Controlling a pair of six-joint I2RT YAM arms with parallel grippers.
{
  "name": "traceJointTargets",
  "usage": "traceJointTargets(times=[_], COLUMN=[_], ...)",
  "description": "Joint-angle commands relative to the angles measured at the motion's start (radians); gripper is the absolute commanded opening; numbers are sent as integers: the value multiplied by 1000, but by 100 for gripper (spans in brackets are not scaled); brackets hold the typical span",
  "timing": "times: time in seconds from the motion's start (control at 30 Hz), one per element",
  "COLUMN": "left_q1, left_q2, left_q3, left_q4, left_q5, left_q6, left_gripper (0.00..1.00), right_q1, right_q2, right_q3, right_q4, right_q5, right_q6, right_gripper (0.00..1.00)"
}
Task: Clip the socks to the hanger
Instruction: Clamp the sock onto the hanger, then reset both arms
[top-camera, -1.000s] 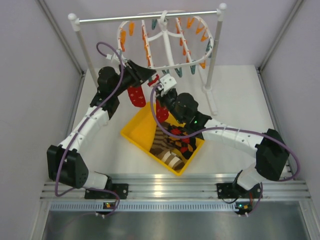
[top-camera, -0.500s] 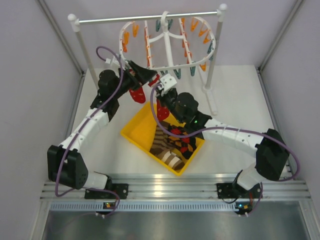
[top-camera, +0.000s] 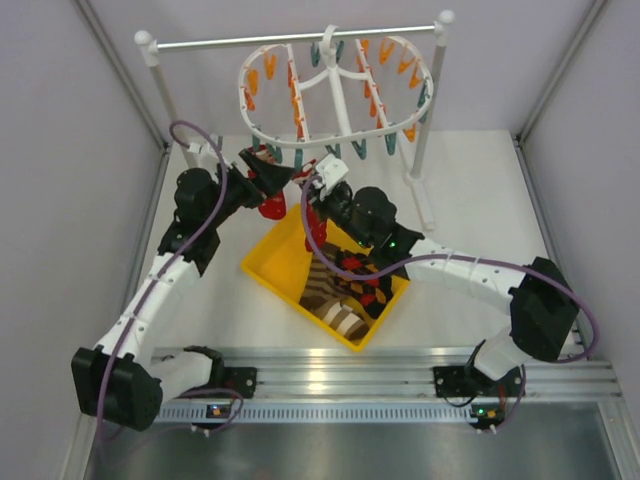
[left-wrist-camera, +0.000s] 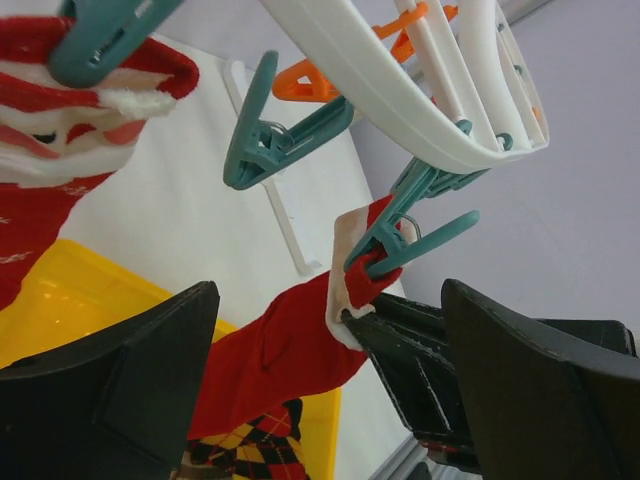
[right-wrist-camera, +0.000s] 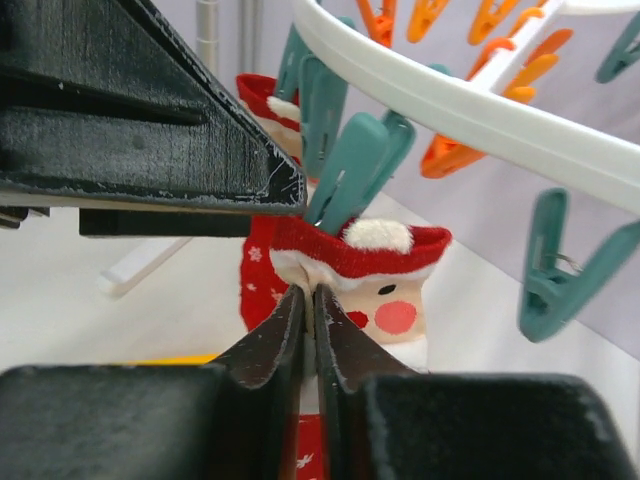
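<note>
Socks: two red socks with white trim, both hanging under the near rim of the hanger (top-camera: 332, 70), above the far-centre part of the table (top-camera: 480, 200).
Left sock (top-camera: 272, 206): cuff gripped by a teal clip, the left clip (left-wrist-camera: 100, 45); a Santa face shows on it in the left wrist view.
Right sock (top-camera: 318, 222): cuff caught in a second teal clip, the right clip (left-wrist-camera: 405, 245); the foot hangs toward the far corner of the yellow bin (top-camera: 275, 258).
Right gripper (right-wrist-camera: 308, 295): fingers pressed together, pinching the right sock's cuff just beside the right clip.
Left gripper (top-camera: 268, 178): fingers spread wide, grasping nothing; it sits just beside the left clip, and its wrist view frames the right sock between the fingers.
Hanger support: hooked on the rail stand (top-camera: 300, 40) along the table's far edge.
Bin contents: a brown-and-cream striped sock (top-camera: 335, 310) and a dark argyle sock (top-camera: 365, 280), lying touching one another.
Bin location: middle of the table.
</note>
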Motion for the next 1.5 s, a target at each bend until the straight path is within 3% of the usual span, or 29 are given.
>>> traceJointTargets(times=[0.0,0.07,0.23,0.4,0.53,0.57,0.63,0.77,1.07,1.47], left_q1=[23,33,43,58,58,58,58,58,64,87], left_q2=[-68,-82,-91,-90,-100,-105,-106,-134,-179,-202], left_q3=[-8,3,107,179,193,193,189,143,68,32], left_q4=[-79,-157,-424,-674,-750,-765,-794,-797,-808,-782], left_q5=[-6,17,-36,-70,-102,-113,-119,-89,-67,-33], left_q6=[95,153,313,483,681,704,753,807,853,852], left_gripper=[98,98,98,98,98,98,98,98,98,98], right_q1=[-10,-10,-9,-12,-21,-24,-53,-235,-458,-513], right_q2=[-7,-17,-113,-246,-357,-394,-464,-556,-843,-975], right_q3=[-12,-14,-40,-81,-83,-83,-112,-190,-440,-546], right_q4=[1,-25,-133,-284,-480,-562,-611,-695,-744,-707], right_q5=[-109,-128,-143,-145,-137,-140,-160,-238,-286,-303], right_q6=[25,32,63,83,103,110,146,262,344,336], right_gripper=[12,30,59,76,90,98,100,100,100,100])
